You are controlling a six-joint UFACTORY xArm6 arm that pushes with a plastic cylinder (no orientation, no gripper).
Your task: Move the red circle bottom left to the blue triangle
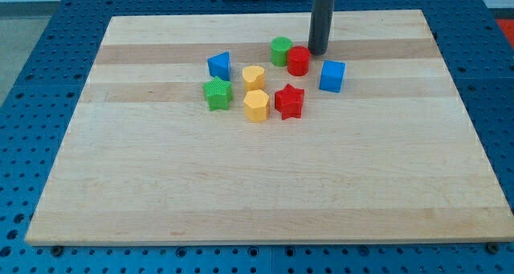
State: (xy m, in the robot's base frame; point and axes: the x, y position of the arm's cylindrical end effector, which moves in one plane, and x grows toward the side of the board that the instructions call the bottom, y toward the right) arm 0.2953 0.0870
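Observation:
The red circle point(299, 60) stands near the top middle of the wooden board point(265, 194), touching a green circle point(281, 50) on its left. The blue triangle point(219, 65) lies further to the view's left, apart from both. My tip point(318, 52) is just right of and slightly above the red circle, at or very near its edge. The dark rod rises straight up out of the view's top.
A blue cube point(332, 75) sits right of the red circle. A red star point(289, 101), a yellow hexagon point(256, 106), a yellow heart-like block point(254, 77) and a green star point(217, 93) cluster below. Blue perforated table surrounds the board.

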